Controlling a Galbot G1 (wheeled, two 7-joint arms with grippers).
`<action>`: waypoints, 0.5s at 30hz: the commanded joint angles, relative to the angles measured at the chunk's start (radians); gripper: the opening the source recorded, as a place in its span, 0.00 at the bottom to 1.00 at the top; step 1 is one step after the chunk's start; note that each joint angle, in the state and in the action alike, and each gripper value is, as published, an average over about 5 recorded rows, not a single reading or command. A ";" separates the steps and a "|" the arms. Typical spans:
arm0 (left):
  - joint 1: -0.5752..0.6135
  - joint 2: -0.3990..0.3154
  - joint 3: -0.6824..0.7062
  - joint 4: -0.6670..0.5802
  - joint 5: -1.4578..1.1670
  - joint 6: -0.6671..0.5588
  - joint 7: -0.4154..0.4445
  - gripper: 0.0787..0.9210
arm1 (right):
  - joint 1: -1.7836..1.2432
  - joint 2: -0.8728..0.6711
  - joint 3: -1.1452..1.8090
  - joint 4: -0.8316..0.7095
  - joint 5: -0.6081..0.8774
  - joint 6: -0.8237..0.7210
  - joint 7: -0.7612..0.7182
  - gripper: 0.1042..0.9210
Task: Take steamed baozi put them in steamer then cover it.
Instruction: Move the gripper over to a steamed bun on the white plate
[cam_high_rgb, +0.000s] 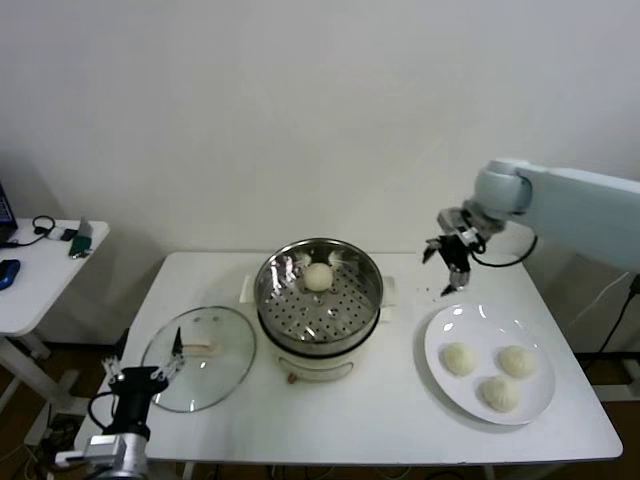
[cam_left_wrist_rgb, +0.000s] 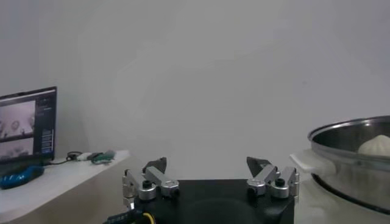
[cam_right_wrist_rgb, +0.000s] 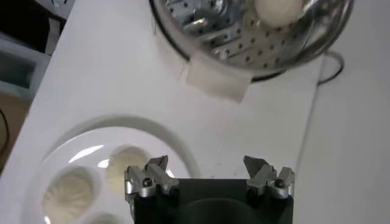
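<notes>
Hovering above the table between steamer and plate, the right gripper (cam_high_rgb: 452, 268) has its fingers spread and holds nothing; the right wrist view shows both fingertips apart with bare tabletop between them. One steamed baozi (cam_high_rgb: 318, 277) already sits on the perforated floor of the steamer (cam_high_rgb: 318, 296), toward its far side, off to this claw's left and at about the same depth on the table. The three remaining baozi (cam_high_rgb: 459, 359) lie on the white plate (cam_high_rgb: 440, 330), nearer the robot than the claw and below it, so the coming reach looks like a pull back toward the body and a descent rather than any sideways travel. The closest bun is the one on the plate's steamer side; the other two lie further out to the claw's right and nearer the robot. Being round domes, the buns have no long axis to line up with, so the finger direction matters little; centring over the dome is what likely counts. The right arm is plainly the nearer one to the plate. The left gripper (cam_high_rgb: 150, 378), also spread and empty, is held high at the table's near left edge, just beside the cover (cam_high_rgb: 198, 358), which lies flat on the table left of the steamer, apart from it.
</notes>
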 joint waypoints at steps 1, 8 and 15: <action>0.009 -0.002 -0.003 -0.002 0.000 0.001 -0.018 0.88 | -0.243 -0.107 0.109 0.005 -0.087 -0.073 0.017 0.88; 0.018 -0.008 -0.004 -0.001 0.006 0.000 -0.014 0.88 | -0.366 -0.081 0.199 -0.034 -0.132 -0.074 0.030 0.88; 0.021 -0.013 -0.007 -0.001 0.009 0.000 -0.013 0.88 | -0.405 -0.063 0.221 -0.065 -0.159 -0.070 0.028 0.88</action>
